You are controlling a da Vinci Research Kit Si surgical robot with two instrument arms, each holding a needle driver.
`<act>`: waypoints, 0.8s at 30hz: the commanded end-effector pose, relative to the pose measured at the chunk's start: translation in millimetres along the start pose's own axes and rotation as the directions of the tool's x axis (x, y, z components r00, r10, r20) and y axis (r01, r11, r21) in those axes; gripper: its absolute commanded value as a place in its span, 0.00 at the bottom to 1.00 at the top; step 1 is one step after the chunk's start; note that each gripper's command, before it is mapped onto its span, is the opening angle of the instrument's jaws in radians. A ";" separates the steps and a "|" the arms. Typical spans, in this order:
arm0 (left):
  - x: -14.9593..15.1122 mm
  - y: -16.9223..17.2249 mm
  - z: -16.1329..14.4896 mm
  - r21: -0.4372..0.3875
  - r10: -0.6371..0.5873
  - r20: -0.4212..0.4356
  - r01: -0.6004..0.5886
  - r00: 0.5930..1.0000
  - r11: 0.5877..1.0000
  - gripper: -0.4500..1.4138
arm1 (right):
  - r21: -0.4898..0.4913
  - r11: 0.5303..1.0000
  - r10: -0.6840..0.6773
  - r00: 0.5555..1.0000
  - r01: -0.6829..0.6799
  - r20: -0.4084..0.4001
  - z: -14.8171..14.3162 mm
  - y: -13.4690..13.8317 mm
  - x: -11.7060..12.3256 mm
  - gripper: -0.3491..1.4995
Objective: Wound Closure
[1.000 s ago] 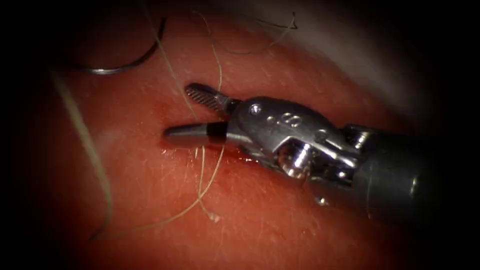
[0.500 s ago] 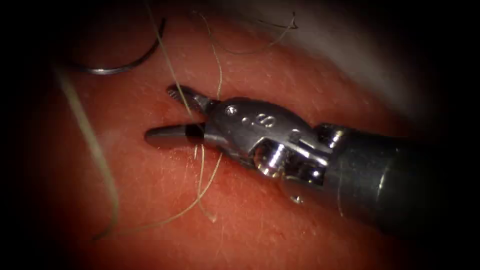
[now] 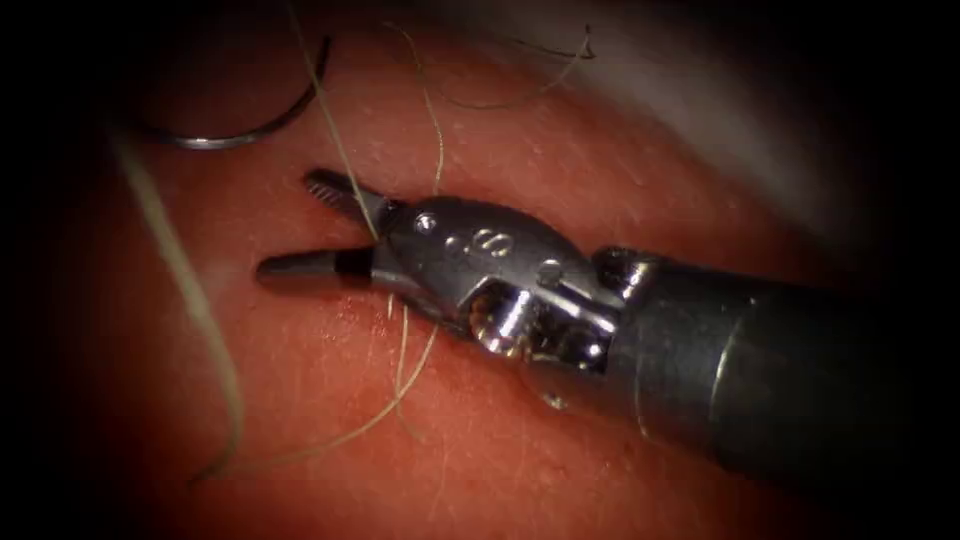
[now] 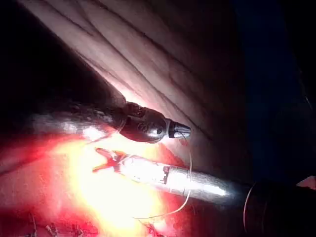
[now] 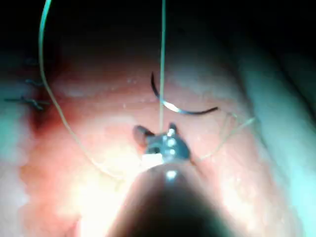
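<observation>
Right tool (image 3: 287, 228) was seen in the endoscope view, brought in from the right and laid low over the tissue (image 3: 520, 440), tips pointed left. Its jaws were spread apart and clamped on nothing. One strand of thread (image 3: 343, 150) was run down from the upper edge, passed between the spread jaws close to their hinge, and carried on below the tool across the tissue, where it was curved away to the lower left. No grip on that strand was seen; it was just crossed by the jaws. The same was shown in the right wrist view, with the strand dropped straight into the gap between the two jaws. Against the picture from a second ago, the tool was shifted left along the tissue, with the jaws spread about as before. Needle (image 3: 215, 141) was left free on the tissue, up and to the left of the right tool and well apart from its tips. It was held by neither tool, and its whole visible curve was laid on the surface, not driven in. A second, blurred length of thread was hung down the left side. The cut line could not be made out under the tool. Left tool (image 4: 96, 160) was taken to be the one with the dark shaft in the left wrist view; its jaws appeared closed on the thread, just beside the right tool.
</observation>
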 end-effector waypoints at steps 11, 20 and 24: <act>1.1 0.6 1.1 0.001 -0.008 -0.004 0.008 1.000 1.000 0.05 | 0.072 0.996 -0.052 0.998 0.055 -0.041 0.0 0.4 0.7 0.00; 2.7 0.6 -1.1 -0.008 -0.017 -0.012 0.017 1.000 1.000 0.05 | 0.041 0.998 -0.053 0.997 0.055 -0.058 -1.6 1.1 1.1 0.50; 3.7 0.4 -3.4 0.000 -0.010 -0.003 0.010 1.000 1.000 0.05 | 0.042 0.998 -0.047 0.997 0.050 -0.059 -3.8 1.7 1.6 0.98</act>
